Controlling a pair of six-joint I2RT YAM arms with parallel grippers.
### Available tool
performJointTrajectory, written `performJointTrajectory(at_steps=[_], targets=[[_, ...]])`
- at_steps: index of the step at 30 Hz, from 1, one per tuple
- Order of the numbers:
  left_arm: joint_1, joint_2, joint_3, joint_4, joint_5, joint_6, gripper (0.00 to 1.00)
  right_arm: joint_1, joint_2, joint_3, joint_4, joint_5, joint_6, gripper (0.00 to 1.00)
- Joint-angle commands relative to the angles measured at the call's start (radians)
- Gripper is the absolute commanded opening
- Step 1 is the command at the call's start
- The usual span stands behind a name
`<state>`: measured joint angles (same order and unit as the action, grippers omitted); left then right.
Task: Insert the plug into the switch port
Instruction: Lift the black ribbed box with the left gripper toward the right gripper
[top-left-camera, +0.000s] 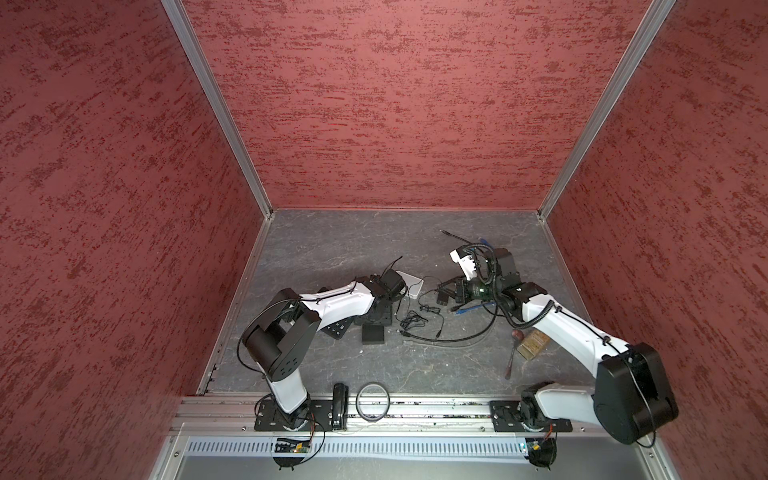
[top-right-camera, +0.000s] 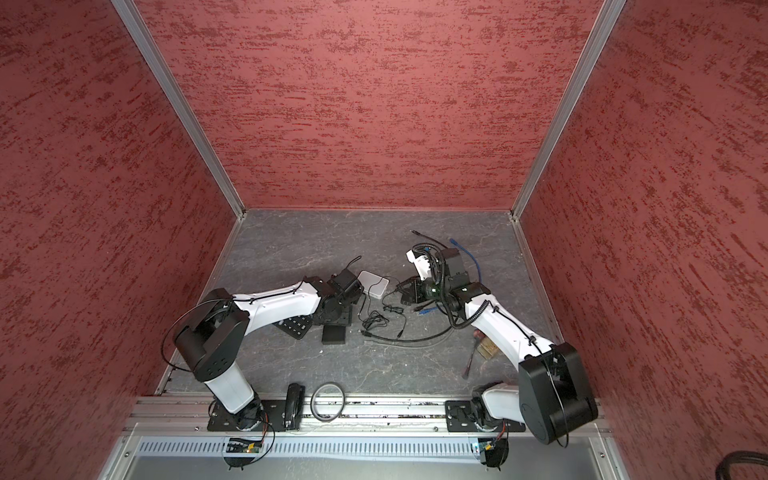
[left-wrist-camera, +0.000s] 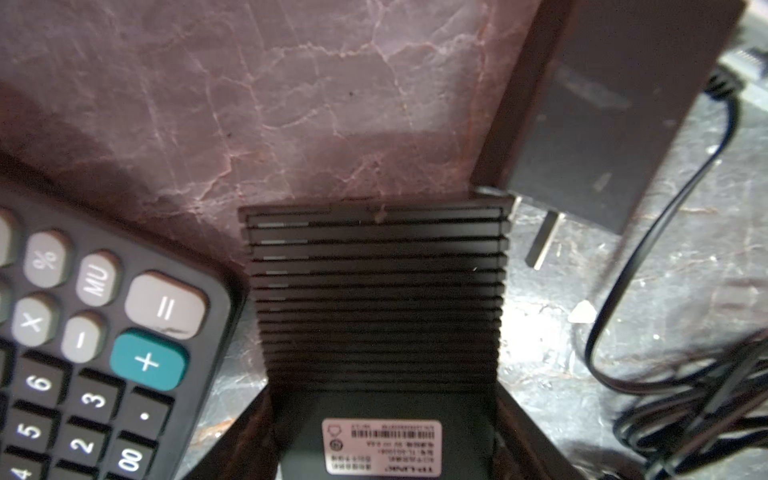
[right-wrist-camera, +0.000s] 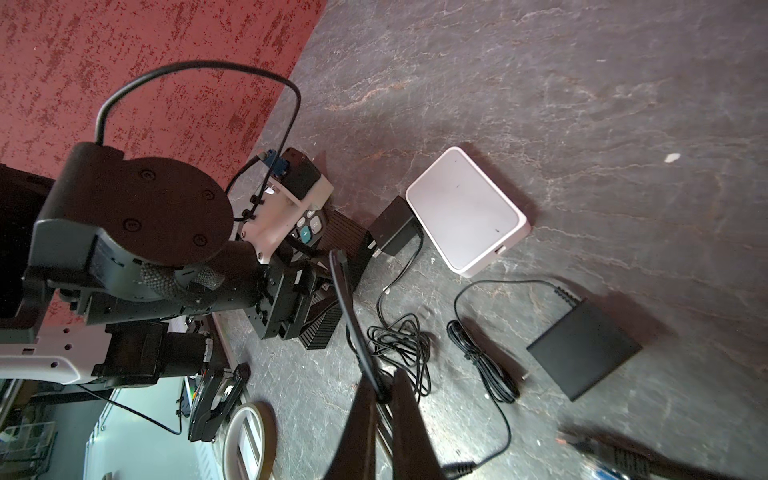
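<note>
The switch (left-wrist-camera: 376, 291) is a black ribbed box with a white label, lying on the grey stone floor (top-left-camera: 332, 249). My left gripper (left-wrist-camera: 382, 399) straddles it from above, and its fingers lie against both long sides with no gap showing. In a top view the left gripper (top-left-camera: 376, 309) hangs over the switch (top-left-camera: 379, 322). My right gripper (right-wrist-camera: 380, 395) is shut on a black cable (right-wrist-camera: 353, 324). The cable's free end, the plug (right-wrist-camera: 336, 257), sticks out past the fingertips toward the switch (right-wrist-camera: 347, 235) and is apart from it. The switch port is hidden.
A calculator (left-wrist-camera: 83, 353) lies against the switch on one side and a black power adapter (left-wrist-camera: 602, 124) on the other. Nearby are a white box (top-left-camera: 411, 284), a flat black box (top-left-camera: 372, 333), tangled thin cables (top-left-camera: 415, 320), a screwdriver (top-left-camera: 512, 353) and a wooden block (top-left-camera: 533, 345).
</note>
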<state>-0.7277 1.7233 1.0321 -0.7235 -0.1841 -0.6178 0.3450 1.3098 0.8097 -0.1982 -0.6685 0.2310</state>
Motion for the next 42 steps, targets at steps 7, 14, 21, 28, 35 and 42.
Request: performJointTrajectory(at_steps=[7,14,21,28,35,42], targets=[[-0.043,-0.085,-0.123,0.222,0.015,0.15,0.12,-0.009,-0.017,-0.007,0.037,0.0,-0.018,0.07],[-0.099,-0.196,-0.19,0.334,-0.065,0.28,0.01,-0.016,-0.005,-0.004,0.057,-0.004,-0.002,0.07],[-0.132,-0.364,-0.291,0.447,-0.109,0.393,0.0,-0.027,0.006,0.001,0.062,-0.011,0.004,0.07],[-0.185,-0.524,-0.409,0.609,-0.139,0.581,0.0,-0.041,0.009,0.003,0.077,-0.045,0.009,0.08],[-0.258,-0.621,-0.542,0.869,-0.091,0.847,0.0,-0.046,0.01,0.002,0.075,-0.076,0.01,0.08],[-0.298,-0.616,-0.617,1.063,-0.028,1.065,0.0,-0.047,-0.043,-0.018,0.061,-0.13,0.007,0.08]])
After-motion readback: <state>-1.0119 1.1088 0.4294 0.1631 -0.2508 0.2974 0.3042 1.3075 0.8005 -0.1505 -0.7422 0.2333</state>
